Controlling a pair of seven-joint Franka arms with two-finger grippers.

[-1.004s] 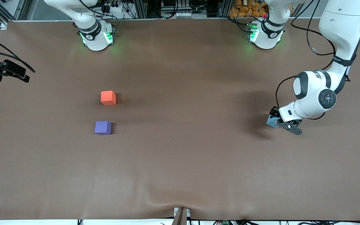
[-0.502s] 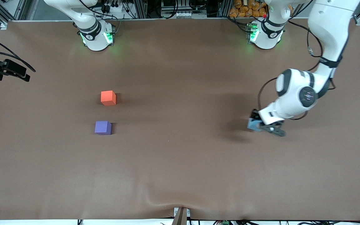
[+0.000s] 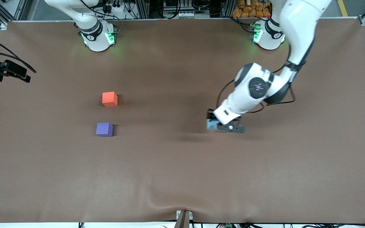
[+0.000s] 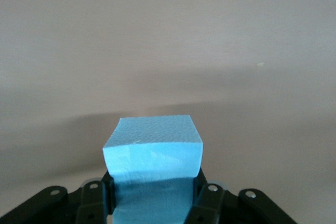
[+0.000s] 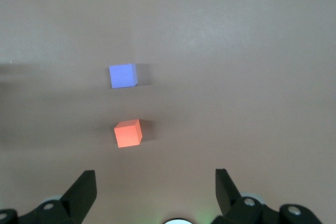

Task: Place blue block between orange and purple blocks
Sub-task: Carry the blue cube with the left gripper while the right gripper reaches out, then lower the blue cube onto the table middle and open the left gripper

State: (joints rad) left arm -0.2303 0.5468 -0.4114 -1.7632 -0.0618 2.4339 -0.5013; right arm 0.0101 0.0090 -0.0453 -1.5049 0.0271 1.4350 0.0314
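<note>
Since a second earlier the left claw had carried the blue block from the left arm's end of the bench toward the middle, its arm swinging in with it; the orange block and purple block had not moved. The left claw was clamped on the blue block (both fingers pressed to its sides), held in the air over bare bench, well apart from the other two. There were three blocks in all: one blue, one orange, one purple. The purple one lay nearer the front camera than the orange, a gap between them. The right claw waited spread wide and holding nothing, high over the orange block and purple block.
</note>
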